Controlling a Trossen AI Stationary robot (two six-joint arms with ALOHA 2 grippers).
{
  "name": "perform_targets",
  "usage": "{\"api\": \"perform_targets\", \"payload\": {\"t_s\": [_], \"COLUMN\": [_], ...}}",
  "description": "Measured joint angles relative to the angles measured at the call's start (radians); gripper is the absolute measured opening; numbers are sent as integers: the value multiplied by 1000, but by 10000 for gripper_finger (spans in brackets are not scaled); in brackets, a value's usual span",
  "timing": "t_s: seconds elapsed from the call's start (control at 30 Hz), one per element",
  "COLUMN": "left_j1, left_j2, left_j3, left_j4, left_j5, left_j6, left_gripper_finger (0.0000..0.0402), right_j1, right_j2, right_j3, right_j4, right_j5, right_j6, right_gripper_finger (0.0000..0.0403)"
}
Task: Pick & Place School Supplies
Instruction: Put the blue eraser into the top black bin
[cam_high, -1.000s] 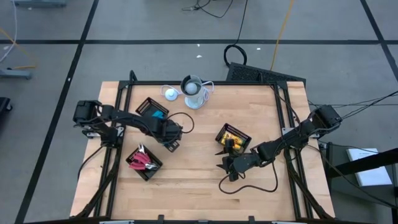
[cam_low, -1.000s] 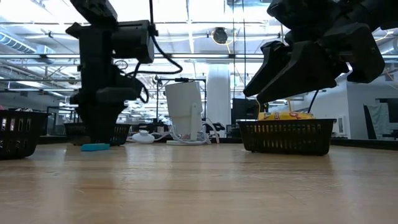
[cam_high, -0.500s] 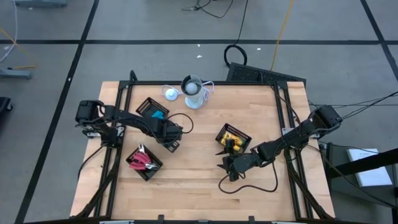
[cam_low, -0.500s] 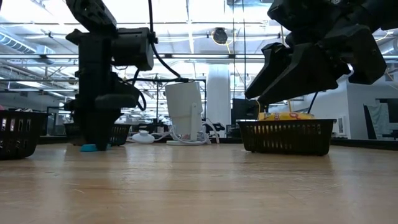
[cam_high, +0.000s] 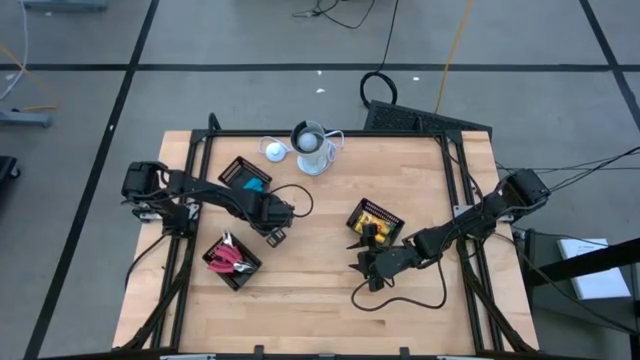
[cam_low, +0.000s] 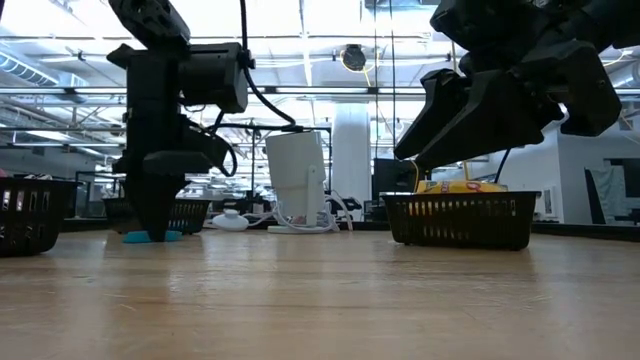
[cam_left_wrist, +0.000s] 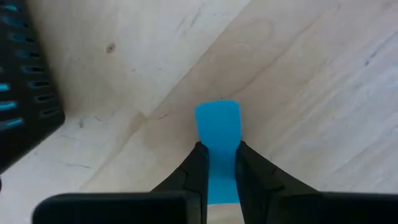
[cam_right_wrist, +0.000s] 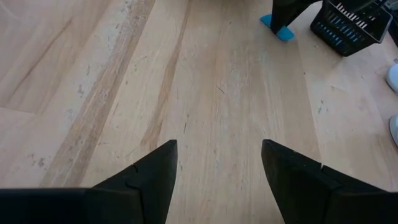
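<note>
My left gripper (cam_left_wrist: 217, 163) pinches the blue block (cam_left_wrist: 217, 124) w/ tips on the table (cam_left_wrist: 298, 93), basket drop-off left.

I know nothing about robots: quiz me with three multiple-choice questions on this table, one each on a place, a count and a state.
1. Where does the light-blue rectangular block lie?
A. on the bare wooden table
B. in a basket
C. on the floor

2. How many black mesh baskets stand on the table?
A. one
B. three
C. five

3. How are the right gripper's jaws?
A. shut on a block
B. spread open, empty
C. holding a cable

Key: 1 A, the left wrist view shows wood under it, the left gripper around it; 2 B, the high view shows three; 3 B, bare wood shows between them.
</note>
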Motion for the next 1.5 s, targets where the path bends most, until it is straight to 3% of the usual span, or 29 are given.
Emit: {"api": "perform_targets", "payload": {"t_s": [0.2, 0.4, 0.7, 0.83, 1.1, 1.5], "left_j1": [-7, -31, 10, 61, 215, 401], "left_j2": [-65, -68, -68, -69, -70, -71], "left_j3": [22, 39, 176, 244, 264, 214], "left_j4": [1, -49, -271, -374, -454, -383], "left_j5": [45, 9, -145, -250, -348, -289], "left_j6": [6, -2, 62, 107, 206, 346], "left_gripper_finger": [50, 50, 50, 50, 50, 50], "right_j1": [0, 0, -2, -2, -2, -2], "right_j2": [0, 0, 0, 0, 0, 0], "right_j3": [0, 0, 0, 0, 0, 0], "right_j4": [-1, -3, -3, -3, -3, -4], "right_j5": [2, 2, 4, 4, 4, 4], "right_j6": [0, 0, -6, -2, -2, -1], "right_gripper_finger": [224, 224, 224, 224, 224, 224]}}
